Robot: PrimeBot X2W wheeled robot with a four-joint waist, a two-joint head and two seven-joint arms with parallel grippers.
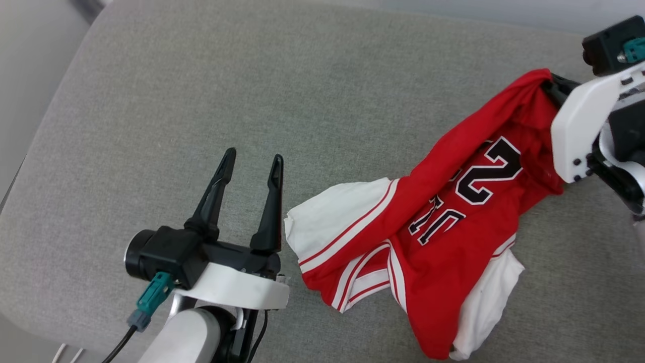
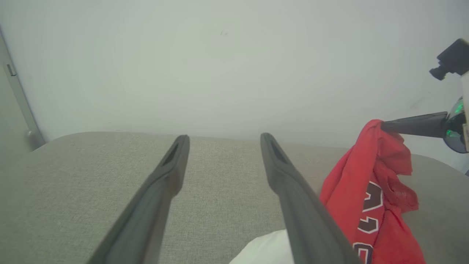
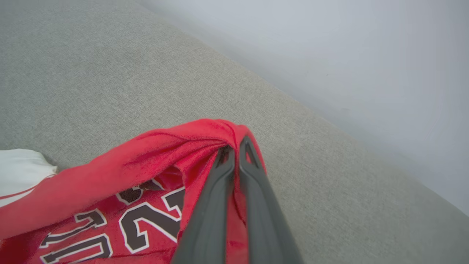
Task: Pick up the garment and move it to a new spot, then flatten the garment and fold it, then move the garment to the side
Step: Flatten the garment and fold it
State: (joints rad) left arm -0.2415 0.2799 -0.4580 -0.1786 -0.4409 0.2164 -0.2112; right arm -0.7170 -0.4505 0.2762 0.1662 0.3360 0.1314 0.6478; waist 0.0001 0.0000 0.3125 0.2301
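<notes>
The garment (image 1: 443, 217), a red jersey with white sleeves and black numbers, lies crumpled on the right half of the grey cushion (image 1: 252, 91). Its far red edge is lifted off the cushion, pinched between the fingers of my right gripper (image 1: 549, 85). In the right wrist view that gripper (image 3: 234, 145) is shut on a bunched red fold of the garment (image 3: 121, 168). My left gripper (image 1: 252, 161) stands open at the lower left, just left of a white sleeve and apart from it. In the left wrist view the left gripper (image 2: 221, 141) holds nothing, with the garment (image 2: 370, 198) to its right.
The grey cushion (image 2: 73, 190) stretches wide to the left and far side. A pale wall (image 2: 220, 62) rises behind the cushion's far edge. A grey floor strip (image 1: 30, 60) borders the cushion on the left.
</notes>
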